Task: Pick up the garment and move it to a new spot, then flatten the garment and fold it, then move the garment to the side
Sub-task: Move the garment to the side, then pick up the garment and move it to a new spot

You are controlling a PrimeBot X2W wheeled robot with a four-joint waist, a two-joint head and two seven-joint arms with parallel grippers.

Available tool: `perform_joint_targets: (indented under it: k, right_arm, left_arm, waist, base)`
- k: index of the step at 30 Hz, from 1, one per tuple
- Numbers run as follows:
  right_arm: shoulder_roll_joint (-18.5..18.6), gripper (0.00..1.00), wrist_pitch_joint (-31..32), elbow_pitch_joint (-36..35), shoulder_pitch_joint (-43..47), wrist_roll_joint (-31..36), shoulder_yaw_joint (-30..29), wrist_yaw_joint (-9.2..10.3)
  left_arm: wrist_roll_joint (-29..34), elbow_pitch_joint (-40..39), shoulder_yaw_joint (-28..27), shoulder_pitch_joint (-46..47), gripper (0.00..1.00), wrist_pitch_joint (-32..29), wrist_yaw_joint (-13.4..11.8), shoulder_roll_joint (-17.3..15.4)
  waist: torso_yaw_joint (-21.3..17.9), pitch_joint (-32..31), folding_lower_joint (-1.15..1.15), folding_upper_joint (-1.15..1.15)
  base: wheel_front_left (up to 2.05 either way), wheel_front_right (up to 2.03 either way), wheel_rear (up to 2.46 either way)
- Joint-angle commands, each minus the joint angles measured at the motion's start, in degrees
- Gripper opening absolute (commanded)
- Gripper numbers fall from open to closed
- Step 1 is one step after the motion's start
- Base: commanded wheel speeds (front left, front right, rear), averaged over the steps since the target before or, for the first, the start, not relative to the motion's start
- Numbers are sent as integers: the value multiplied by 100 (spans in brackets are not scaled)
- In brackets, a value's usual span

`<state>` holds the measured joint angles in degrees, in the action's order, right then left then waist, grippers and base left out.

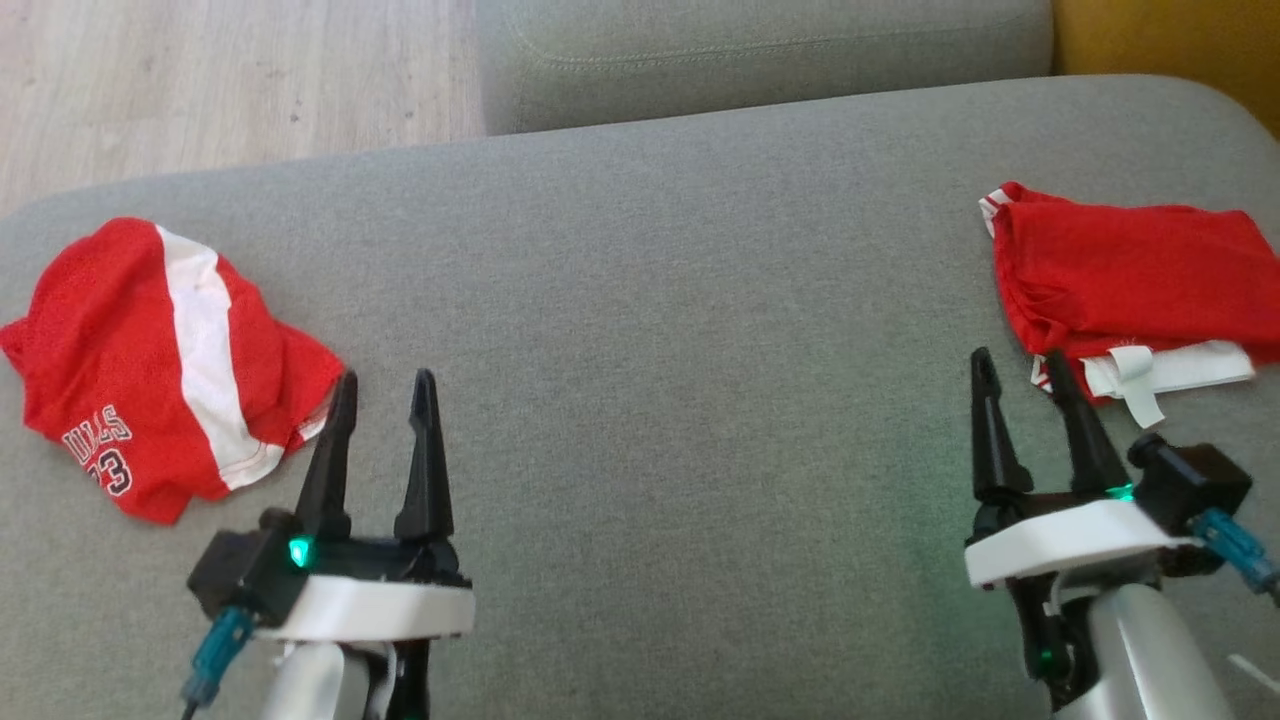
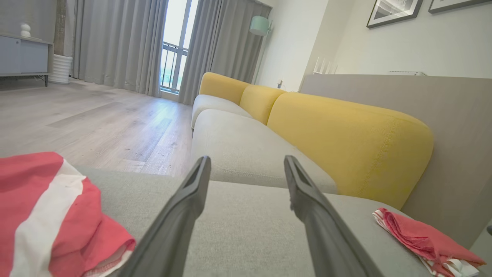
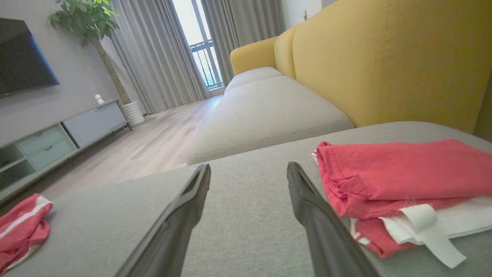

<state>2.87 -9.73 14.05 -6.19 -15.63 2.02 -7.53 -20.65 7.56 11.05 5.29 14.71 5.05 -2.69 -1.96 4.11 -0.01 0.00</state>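
Note:
A crumpled red garment [image 1: 110, 330] with a white stripe and dark lettering lies at the left of the grey cushion [image 1: 650, 300]. It shows at the lower left in the left wrist view [image 2: 38, 215] and far left in the right wrist view [image 3: 19, 223]. My left gripper [image 1: 386, 376] is open just right of its edge, with nothing between the fingers [image 2: 246, 158]. A second red garment [image 1: 1120, 270], folded with white trim, lies at the right [image 3: 392, 173] [image 2: 419, 238]. My right gripper [image 1: 1018, 354] is open beside its near left corner, empty [image 3: 248, 165].
Another grey seat cushion [image 1: 760, 50] adjoins the far side, with wooden floor [image 1: 200, 80] to its left. Yellow backrests [image 2: 346, 134] run along the right side of the sofa. A TV cabinet [image 3: 57, 134] and a plant [image 3: 84, 19] stand across the room.

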Motion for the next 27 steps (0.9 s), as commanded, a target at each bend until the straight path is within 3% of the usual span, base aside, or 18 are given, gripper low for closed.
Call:
perform_joint_targets:
  k: [1,27]
  right_arm:
    - [4,100,-123,-145,-157,-103,201,4]
    - [1,100,-493,-6,-146,-19,256,4]
  left_arm:
    - [17,-137,-222,78,100,29,-17,-19]
    - [-61,54,-60,80,100,29,-44,-19]
  waist:
    - [-12,-27,1,0]
    - [168,-71,1,0]
  base:
    - [0,0,0]
    - [0,0,0]
